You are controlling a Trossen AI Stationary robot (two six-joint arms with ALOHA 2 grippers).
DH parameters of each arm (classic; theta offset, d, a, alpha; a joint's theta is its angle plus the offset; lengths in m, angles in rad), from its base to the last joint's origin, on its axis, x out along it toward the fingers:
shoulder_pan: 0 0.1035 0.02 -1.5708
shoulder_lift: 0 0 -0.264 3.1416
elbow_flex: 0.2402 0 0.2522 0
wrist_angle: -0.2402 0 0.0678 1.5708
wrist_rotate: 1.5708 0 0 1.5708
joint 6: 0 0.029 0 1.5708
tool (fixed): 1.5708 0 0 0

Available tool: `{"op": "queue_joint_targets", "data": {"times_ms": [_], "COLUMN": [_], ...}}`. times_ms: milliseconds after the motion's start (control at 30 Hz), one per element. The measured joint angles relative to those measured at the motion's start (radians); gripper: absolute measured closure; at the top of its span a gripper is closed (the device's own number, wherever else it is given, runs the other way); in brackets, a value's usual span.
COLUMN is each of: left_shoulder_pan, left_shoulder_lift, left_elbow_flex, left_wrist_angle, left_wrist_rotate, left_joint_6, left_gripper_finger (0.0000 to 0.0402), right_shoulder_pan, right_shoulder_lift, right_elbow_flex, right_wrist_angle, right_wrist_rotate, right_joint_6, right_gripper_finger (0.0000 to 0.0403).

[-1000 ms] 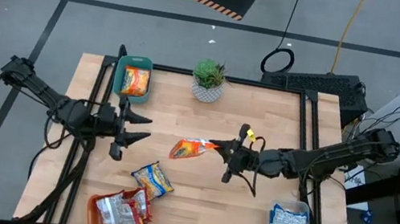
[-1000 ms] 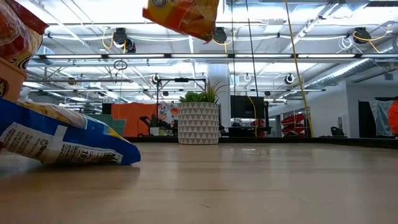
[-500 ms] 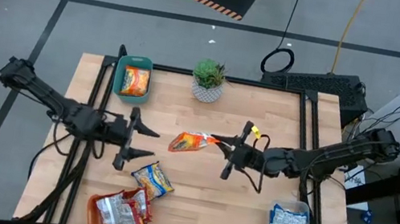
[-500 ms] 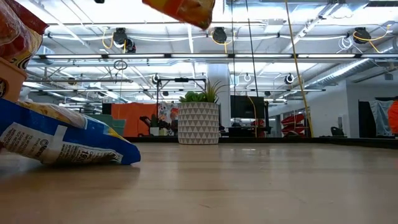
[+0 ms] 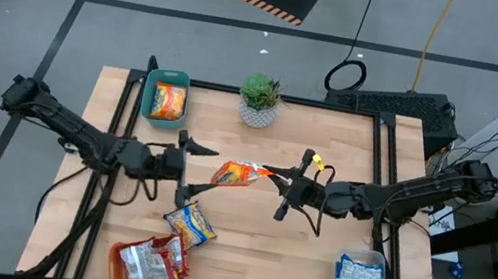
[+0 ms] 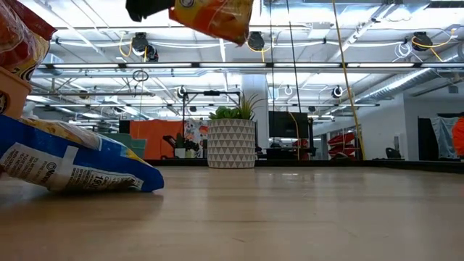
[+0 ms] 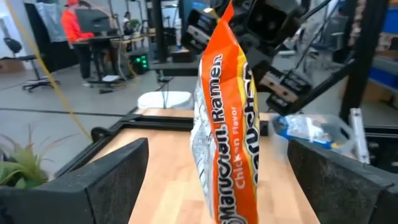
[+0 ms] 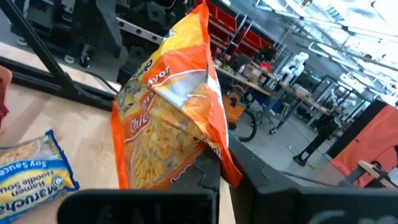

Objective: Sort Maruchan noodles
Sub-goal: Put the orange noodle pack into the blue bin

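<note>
One airborne orange packet (image 5: 239,174)

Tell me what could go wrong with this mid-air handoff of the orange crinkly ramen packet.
The right gripper pinches only one edge of the orange crinkly plastic ramen packet, so it could slip or twist as the left gripper, fingers open around the packet's other end, closes. If the right lets go before the left has a firm hold, the packet may drop onto the wooden table, perhaps onto the blue-and-yellow ramen packet lying nearby.
</note>
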Motion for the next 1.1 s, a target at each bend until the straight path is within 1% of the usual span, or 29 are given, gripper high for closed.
{"op": "queue_joint_targets", "data": {"times_ms": [67,200,433,567,633,700,833,1100], "left_shoulder_pan": [0.013,0.045,0.128,0.14,0.14,0.14,0.14,0.138], "left_shoulder_lift": [0.019,0.044,0.089,0.12,0.127,0.128,0.128,0.128], "left_elbow_flex": [0.0,0.0,0.0,0.0,0.0,0.0,0.0,0.0], "left_wrist_angle": [0.007,0.009,0.034,0.056,0.071,0.07,0.076,0.085], "left_wrist_rotate": [0.006,0.096,0.113,0.125,0.125,0.127,0.166,0.169], "left_joint_6": [0.001,-0.014,-0.08,-0.074,-0.072,-0.055,-0.045,-0.015], "left_gripper_finger": [0.0014,0.0014,0.0014,0.0015,0.0021,0.0035,0.0074,0.0161], "right_shoulder_pan": [-0.001,0.0,-0.001,-0.006,-0.012,-0.019,-0.027,-0.031], "right_shoulder_lift": [0.0,0.0,0.008,0.023,0.026,0.031,0.037,0.039], "right_elbow_flex": [0.0,0.0,0.0,0.0,-0.001,-0.001,-0.001,-0.001], "right_wrist_angle": [-0.013,-0.022,-0.025,-0.03,-0.028,-0.023,-0.027,-0.028], "right_wrist_rotate": [0.001,0.001,0.005,0.004,0.004,0.002,0.0,-0.001], "right_joint_6": [0.011,0.02,0.021,0.027,0.031,0.035,0.039,0.046], "right_gripper_finger": [0.04,0.04,0.0399,0.0399,0.0399,0.0399,0.0399,0.0399]}}
